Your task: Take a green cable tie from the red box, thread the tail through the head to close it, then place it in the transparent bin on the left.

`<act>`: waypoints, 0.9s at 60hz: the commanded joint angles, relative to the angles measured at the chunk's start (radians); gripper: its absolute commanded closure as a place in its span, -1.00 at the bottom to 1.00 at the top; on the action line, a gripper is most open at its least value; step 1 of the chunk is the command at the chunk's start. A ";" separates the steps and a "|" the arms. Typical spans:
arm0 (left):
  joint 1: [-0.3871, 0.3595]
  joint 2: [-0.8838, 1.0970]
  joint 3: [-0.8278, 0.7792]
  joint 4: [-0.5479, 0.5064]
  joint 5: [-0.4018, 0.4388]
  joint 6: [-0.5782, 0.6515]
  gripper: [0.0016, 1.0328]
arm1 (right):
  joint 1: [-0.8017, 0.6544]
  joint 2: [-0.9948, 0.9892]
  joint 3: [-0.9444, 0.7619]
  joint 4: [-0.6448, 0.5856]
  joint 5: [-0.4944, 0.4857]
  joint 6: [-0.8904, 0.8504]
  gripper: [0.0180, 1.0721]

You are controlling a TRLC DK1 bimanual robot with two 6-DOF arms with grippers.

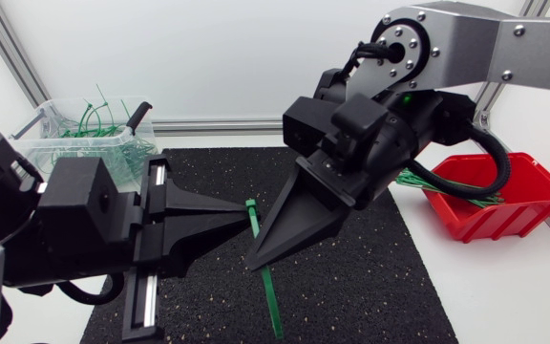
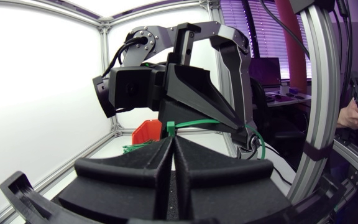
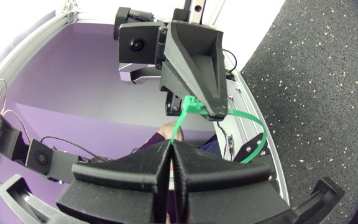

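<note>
Grippers of two robot arms meet nose to nose above the middle of a black mat (image 1: 380, 277), sharing one green cable tie (image 1: 271, 298). The left gripper (image 1: 244, 218), lying flat and coming in from the left, has its fingers clenched on the tie just below its square head (image 1: 250, 204), which stands up at the fingertips. The right gripper (image 1: 256, 260), slanting down from the upper right, is clamped on the strap a little lower. Its own wrist camera shows green strap emerging from the seam of its closed fingers. The long strap bends round in a loop between the two grippers and back to the head, so its tail is at or through the head. The red box (image 1: 533, 208) of spare ties sits at the right, and the transparent bin (image 1: 38, 122), holding looped ties, is at the far left.

Threading appears to be the step in hand. It likely goes best if the left arm holds the head steady with its slot facing the right arm. The right arm would then guide the tail squarely through the slot without twisting. A grip this near the head leaves little strap to steer.
</note>
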 commanded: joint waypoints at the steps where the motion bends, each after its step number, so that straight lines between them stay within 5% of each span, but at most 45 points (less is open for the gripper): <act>1: -0.011 -0.002 0.007 -0.016 0.004 -0.038 0.94 | -0.011 0.004 0.011 -0.012 -0.007 -0.013 0.89; 54: 0.020 0.001 0.024 -0.010 -0.004 -0.071 0.94 | 0.028 0.061 -0.004 -0.055 -0.026 -0.006 0.89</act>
